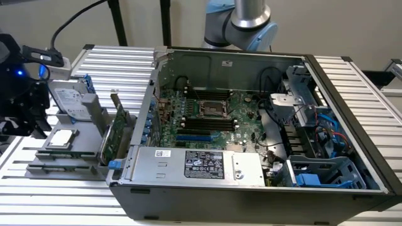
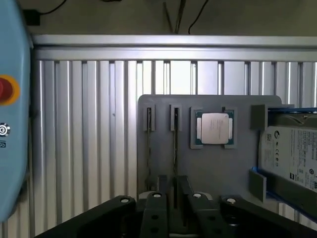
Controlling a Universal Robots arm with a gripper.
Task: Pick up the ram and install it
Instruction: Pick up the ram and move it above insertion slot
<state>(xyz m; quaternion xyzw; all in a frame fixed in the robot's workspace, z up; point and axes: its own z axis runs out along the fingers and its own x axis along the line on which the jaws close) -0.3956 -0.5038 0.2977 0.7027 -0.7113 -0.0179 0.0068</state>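
Two ram sticks stand edge-on in slots of a grey holder (image 2: 163,106). One ram (image 2: 175,144) runs straight in under my gripper (image 2: 175,186), and the other ram (image 2: 148,144) stands parallel beside it. In the exterior view my black gripper (image 1: 24,117) hangs at the far left, above the holder (image 1: 82,141). The open computer case (image 1: 251,197) shows a green motherboard with black memory slots (image 1: 207,123) near its middle.
On the holder also sit a square silver processor (image 2: 214,128), a silver hard drive (image 2: 292,153) and a large green expansion card (image 1: 112,134) with a blue tab. A grey power supply (image 1: 201,165) lies along the case's near wall. Ribbed aluminium table (image 2: 89,148) surrounds everything.
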